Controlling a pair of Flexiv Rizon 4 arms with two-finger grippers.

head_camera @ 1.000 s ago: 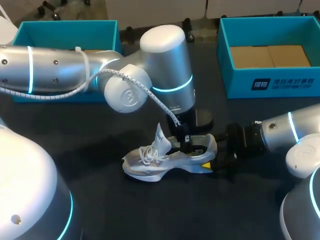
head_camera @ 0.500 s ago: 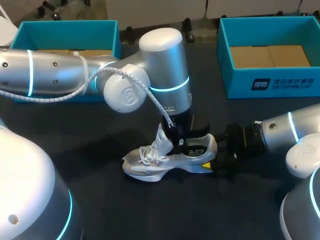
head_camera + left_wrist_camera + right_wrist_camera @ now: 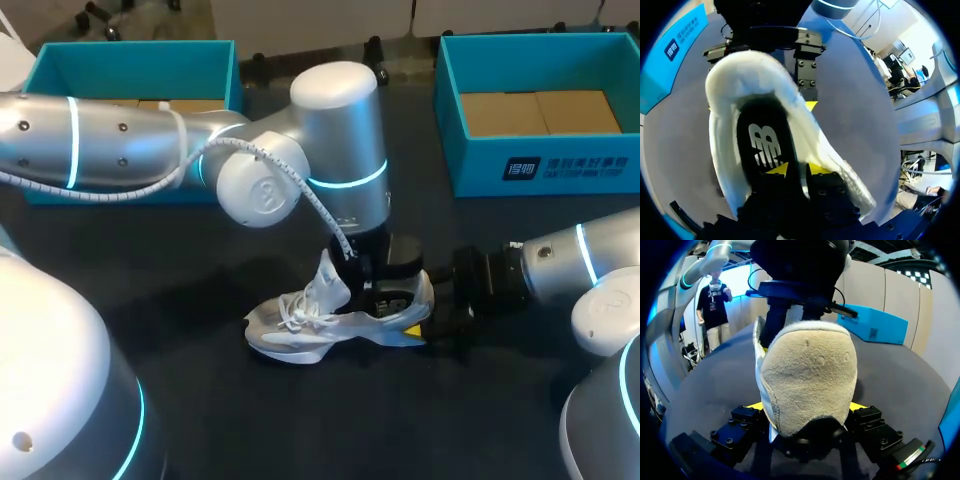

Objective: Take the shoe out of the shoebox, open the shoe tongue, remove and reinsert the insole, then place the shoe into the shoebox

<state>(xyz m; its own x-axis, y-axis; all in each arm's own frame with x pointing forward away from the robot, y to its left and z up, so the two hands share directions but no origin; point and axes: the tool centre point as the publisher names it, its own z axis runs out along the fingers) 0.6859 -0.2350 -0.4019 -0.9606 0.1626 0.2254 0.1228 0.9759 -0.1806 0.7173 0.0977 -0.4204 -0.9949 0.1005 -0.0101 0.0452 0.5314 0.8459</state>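
Seemingly light and soft-sided, the shoe (image 3: 318, 318) lies on the bench (image 3: 300, 420) at lower centre, its firmer heel clamped by the right pincer (image 3: 807, 407), while the left pincer (image 3: 796, 170), slightly open, sits over the floppy insole (image 3: 764, 142), probably best pinched at its edge.

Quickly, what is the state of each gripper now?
Left gripper: inside the shoe; slightly open; whether it is moving cannot be told.
Right gripper: closed on the shoe.
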